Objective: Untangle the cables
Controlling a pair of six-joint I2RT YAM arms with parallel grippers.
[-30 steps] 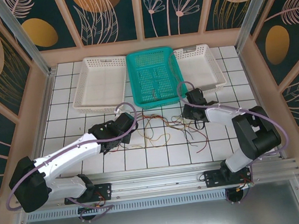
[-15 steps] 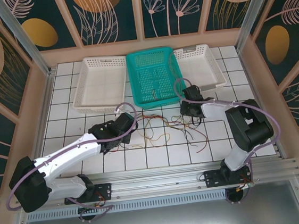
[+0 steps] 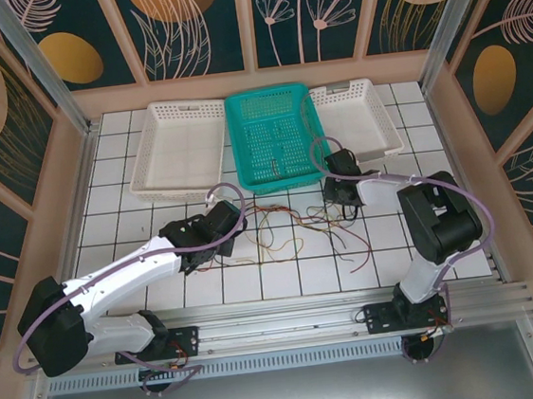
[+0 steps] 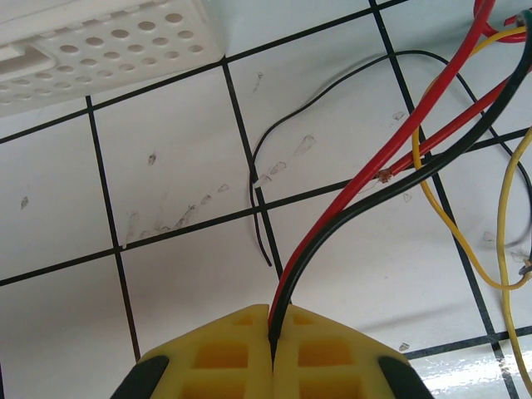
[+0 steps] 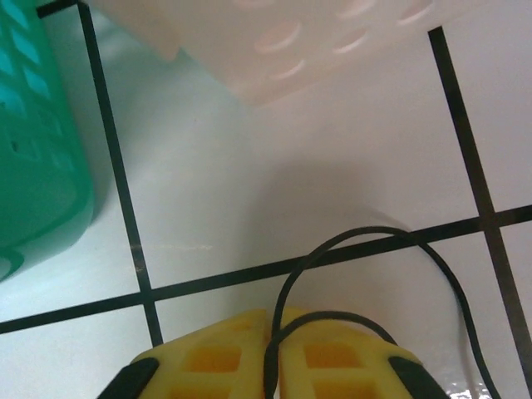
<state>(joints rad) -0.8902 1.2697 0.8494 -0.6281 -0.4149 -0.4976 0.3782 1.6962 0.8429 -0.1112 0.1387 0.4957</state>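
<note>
Holding red and black cables (image 4: 363, 204) clamped in left gripper (image 4: 272, 345), left of tangle (image 3: 284, 231). Pinching black cable (image 5: 366, 233) in right gripper (image 5: 270, 341), drawn slightly farther toward teal basket (image 3: 238, 145) than second ago. Still knotted mid-table; probably needs wider pull.

Setting: robot test cell, lab type.
Enclosure: aluminium post (image 3: 36, 62) at each far corner; wall panels (image 3: 191, 26) printed with leaves and flowers on dark teal.
Work surface: white table (image 3: 112, 182) ruled in a black grid.
Near edge: aluminium rail (image 3: 289, 323) carrying the left arm (image 3: 122, 272) and right arm (image 3: 441, 229).
Far side: white basket (image 3: 180, 151), teal basket (image 3: 274, 137), second white basket (image 3: 363, 118).
</note>
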